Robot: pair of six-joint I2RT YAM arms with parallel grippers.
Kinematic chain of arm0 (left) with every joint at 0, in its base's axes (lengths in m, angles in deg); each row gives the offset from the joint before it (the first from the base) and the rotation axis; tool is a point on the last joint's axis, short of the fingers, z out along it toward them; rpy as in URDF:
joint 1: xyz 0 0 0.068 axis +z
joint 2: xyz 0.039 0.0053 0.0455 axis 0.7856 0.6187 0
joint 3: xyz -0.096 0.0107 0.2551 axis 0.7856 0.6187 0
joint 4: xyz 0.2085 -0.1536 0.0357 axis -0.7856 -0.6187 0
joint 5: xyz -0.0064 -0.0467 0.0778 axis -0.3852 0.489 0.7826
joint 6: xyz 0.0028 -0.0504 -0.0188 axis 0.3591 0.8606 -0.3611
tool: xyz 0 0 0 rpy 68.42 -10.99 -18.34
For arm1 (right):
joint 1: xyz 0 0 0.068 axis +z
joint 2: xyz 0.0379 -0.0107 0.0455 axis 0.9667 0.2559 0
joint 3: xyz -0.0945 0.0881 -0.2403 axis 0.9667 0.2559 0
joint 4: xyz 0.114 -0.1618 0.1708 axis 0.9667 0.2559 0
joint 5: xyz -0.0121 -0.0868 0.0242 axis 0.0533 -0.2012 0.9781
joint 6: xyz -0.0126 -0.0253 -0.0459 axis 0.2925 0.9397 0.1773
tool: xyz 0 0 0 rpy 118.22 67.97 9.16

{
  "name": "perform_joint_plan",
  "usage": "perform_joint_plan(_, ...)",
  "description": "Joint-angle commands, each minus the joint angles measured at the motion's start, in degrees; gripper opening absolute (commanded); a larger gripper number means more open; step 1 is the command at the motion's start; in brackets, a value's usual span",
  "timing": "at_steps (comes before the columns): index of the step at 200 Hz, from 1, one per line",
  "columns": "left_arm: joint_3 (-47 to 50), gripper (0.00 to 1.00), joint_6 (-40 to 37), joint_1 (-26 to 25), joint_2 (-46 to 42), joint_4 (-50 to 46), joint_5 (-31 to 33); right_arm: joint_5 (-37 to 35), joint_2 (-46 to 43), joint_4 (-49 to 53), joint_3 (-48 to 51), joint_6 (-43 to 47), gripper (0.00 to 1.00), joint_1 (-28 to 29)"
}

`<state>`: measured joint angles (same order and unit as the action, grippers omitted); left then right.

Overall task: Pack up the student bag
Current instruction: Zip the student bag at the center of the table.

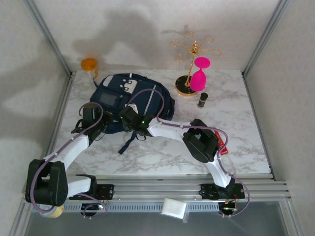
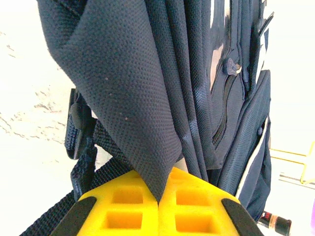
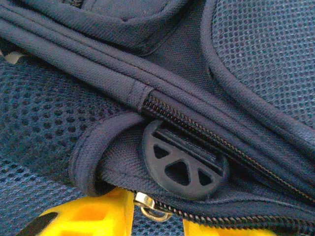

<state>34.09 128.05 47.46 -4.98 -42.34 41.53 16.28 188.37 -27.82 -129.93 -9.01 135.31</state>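
The student bag (image 1: 129, 96), navy with pale patches, lies at the back centre of the marble table. My left gripper (image 1: 94, 123) is at its near-left edge. In the left wrist view, the left gripper (image 2: 159, 189) is shut on a fold of the bag's navy fabric (image 2: 128, 88), which rises between the yellow fingers. My right gripper (image 1: 130, 118) rests on the bag's near edge. Its yellow fingers (image 3: 98, 216) stand apart on either side of a metal zipper slider (image 3: 150, 206), with my right gripper (image 3: 157, 216) open around it. A round black pull tab (image 3: 184, 164) lies just above.
A gold rack (image 1: 189, 49) with a pink glass (image 1: 199, 78) stands at the back right, and a small dark bottle (image 1: 203, 100) is beside it. An orange cup (image 1: 89, 64) sits at the back left. A red item (image 1: 223, 143) lies by the right arm.
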Motion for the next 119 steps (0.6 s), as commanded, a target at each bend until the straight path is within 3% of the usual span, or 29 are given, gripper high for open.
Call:
perform_joint_plan(1,0.05,0.00,0.64,-0.74,-2.54,3.88,-1.18,-5.83,2.35,0.96,-3.41,1.00,0.33,-1.44)
perform_joint_plan(32,0.33,0.00,0.82,-1.21,-2.89,4.02,-0.71,-9.06,4.18,2.89,-5.69,0.31,0.34,-1.99)
perform_joint_plan(83,0.11,0.00,0.56,-1.32,-2.89,3.78,-0.02,-12.24,2.62,3.67,-5.15,2.81,0.15,-2.35)
perform_joint_plan(119,-0.16,0.00,0.04,-1.32,-2.72,3.14,0.85,-7.82,-0.97,0.33,-0.44,4.68,0.07,-2.42)
